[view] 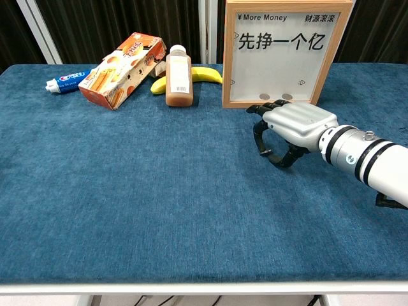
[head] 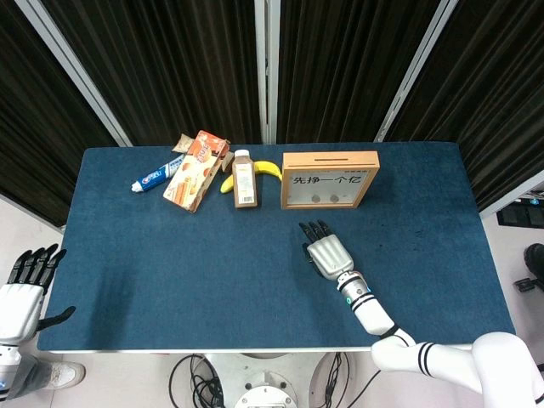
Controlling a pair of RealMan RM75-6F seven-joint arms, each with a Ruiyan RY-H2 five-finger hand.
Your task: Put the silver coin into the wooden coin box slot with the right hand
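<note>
under the right hand (view: 287,131), silver coin hidden, fingers curled down, grip unclear

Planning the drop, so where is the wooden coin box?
The wooden coin box stands upright at the table's far edge, right of the banana, just beyond the right hand.

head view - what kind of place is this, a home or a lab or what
Most likely a lab or data-collection booth, not a home: black curtains on metal rails close off the table, which is covered in blue cloth, and unrelated props sit in a row, such as a toothpaste tube, banana and wooden coin box.
</note>
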